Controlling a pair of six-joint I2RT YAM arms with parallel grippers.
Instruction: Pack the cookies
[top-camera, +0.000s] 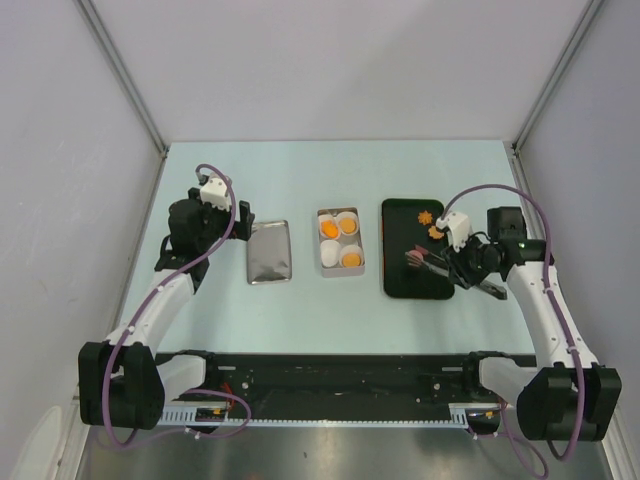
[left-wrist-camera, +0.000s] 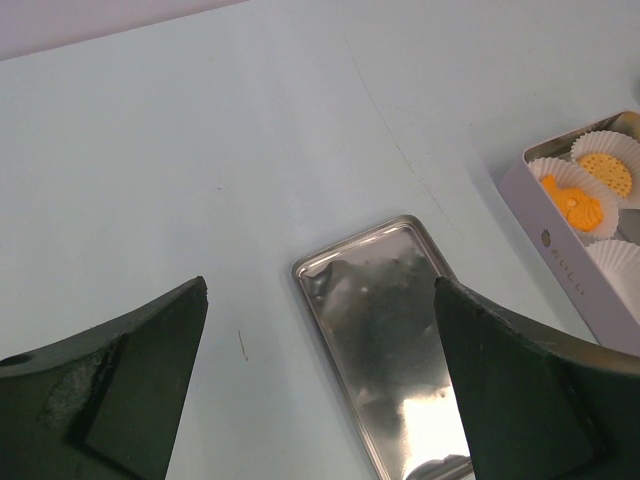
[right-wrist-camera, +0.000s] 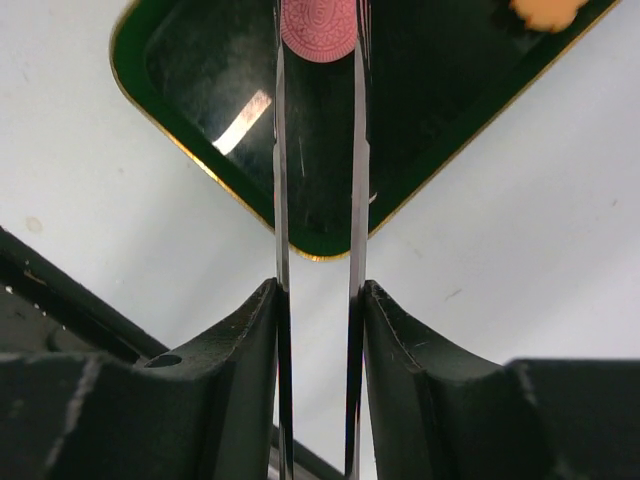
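Tabletop (top-camera: 330, 170) | pink round cookie (right-wrist-camera: 318, 30) in tweezers (right-wrist-camera: 358, 200) | right fingers (right-wrist-camera: 240, 375) clamp them | left fingers (left-wrist-camera: 130, 390) apart

Matt cookie (right-wrist-camera: 318, 30), metal tweezers (right-wrist-camera: 358, 200), glossy tray (right-wrist-camera: 185, 75)

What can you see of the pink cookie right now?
The pink cookie is a flat, round biscuit with a fine embossed pattern on its face. Only its lower part shows; the frame edge cuts off the rest. It sits pinched between the two thin metal blades of the tweezers, which the right gripper squeezes, over the dark green tray. Whether it touches the tray, I cannot tell.
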